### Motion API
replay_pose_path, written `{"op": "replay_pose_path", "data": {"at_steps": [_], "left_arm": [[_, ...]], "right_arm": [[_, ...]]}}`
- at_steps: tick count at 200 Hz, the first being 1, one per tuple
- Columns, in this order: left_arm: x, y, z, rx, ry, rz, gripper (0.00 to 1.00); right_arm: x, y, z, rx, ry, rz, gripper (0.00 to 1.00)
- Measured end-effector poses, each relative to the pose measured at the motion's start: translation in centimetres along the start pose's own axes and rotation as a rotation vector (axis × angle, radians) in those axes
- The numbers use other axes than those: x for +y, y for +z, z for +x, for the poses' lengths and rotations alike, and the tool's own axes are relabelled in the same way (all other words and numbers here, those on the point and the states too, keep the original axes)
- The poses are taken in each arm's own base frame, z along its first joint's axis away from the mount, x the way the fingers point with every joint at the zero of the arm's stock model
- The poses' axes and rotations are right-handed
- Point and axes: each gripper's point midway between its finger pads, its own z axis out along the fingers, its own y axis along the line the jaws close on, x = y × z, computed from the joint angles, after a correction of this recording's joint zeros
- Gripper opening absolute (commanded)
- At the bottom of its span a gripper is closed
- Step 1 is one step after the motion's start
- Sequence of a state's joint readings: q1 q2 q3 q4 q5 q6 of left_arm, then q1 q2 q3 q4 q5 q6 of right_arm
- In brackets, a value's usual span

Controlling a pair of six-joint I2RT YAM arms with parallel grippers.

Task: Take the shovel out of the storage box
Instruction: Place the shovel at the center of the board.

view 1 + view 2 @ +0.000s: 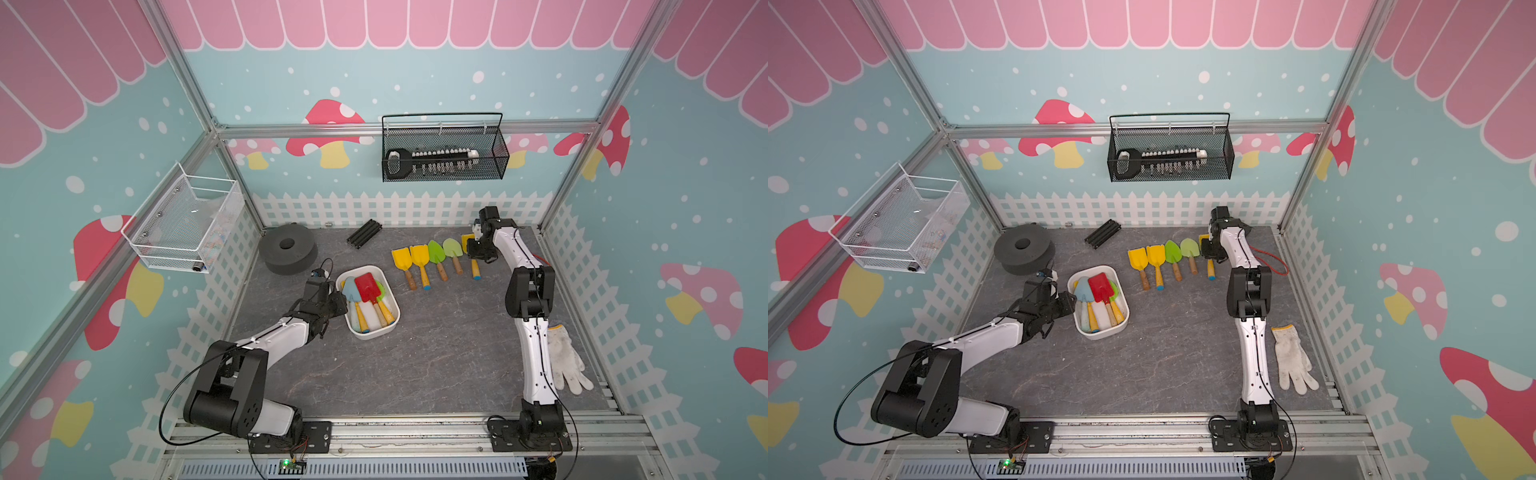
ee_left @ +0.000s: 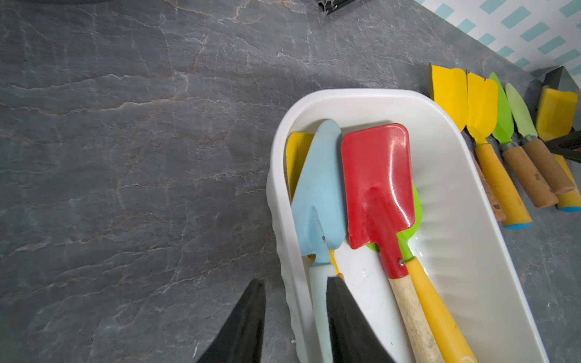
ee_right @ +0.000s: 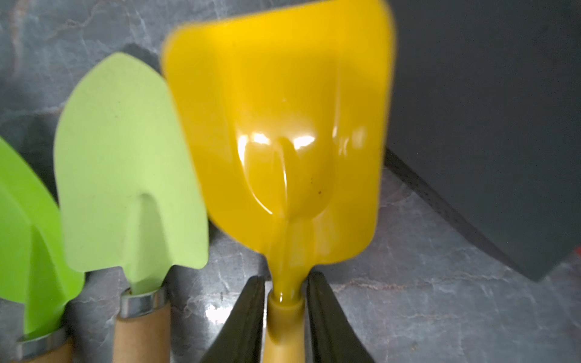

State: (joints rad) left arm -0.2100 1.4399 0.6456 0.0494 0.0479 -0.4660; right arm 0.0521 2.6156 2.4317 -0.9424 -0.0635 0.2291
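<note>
Nine shovels point(image 1: 367, 286); one storage box point(image 1: 375, 334)

storage box point(image 1: 1102, 333): red shovel point(image 1: 1100, 286) on top | row: 5 shovels point(image 1: 1172, 251) on table point(image 1: 1183, 353) | white glove point(image 1: 1292, 359) beside right arm point(image 1: 1252, 353)

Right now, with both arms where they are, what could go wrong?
The right gripper closely flanks the neck of the yellow shovel; a sideways retreat could knock it into the pale green shovel. The left gripper straddles the storage box wall; moving could tip it. The red shovel lies on a green shovel and may drag it.
</note>
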Motion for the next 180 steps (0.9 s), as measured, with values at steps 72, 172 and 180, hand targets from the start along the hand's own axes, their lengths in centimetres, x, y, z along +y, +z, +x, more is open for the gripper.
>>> {"op": "replay_pose_path", "data": {"at_steps": [72,172,180], "left_arm": [[0.1,0.0,0.0,-0.002,0.003,-0.003,0.37],[-0.1,-0.5,-0.5,-0.017,0.003,0.001,0.37],[-0.1,-0.5,-0.5,-0.017,0.003,0.001,0.37]], "right_arm": [[0.2,-0.6,0.3,-0.030,-0.023,0.003,0.43],[5.9,-14.2,-1.8,-0.310,-0.093,-0.089,0.48],[6.7,-14.2,-1.2,-0.302,-0.105,-0.102,0.49]]}}
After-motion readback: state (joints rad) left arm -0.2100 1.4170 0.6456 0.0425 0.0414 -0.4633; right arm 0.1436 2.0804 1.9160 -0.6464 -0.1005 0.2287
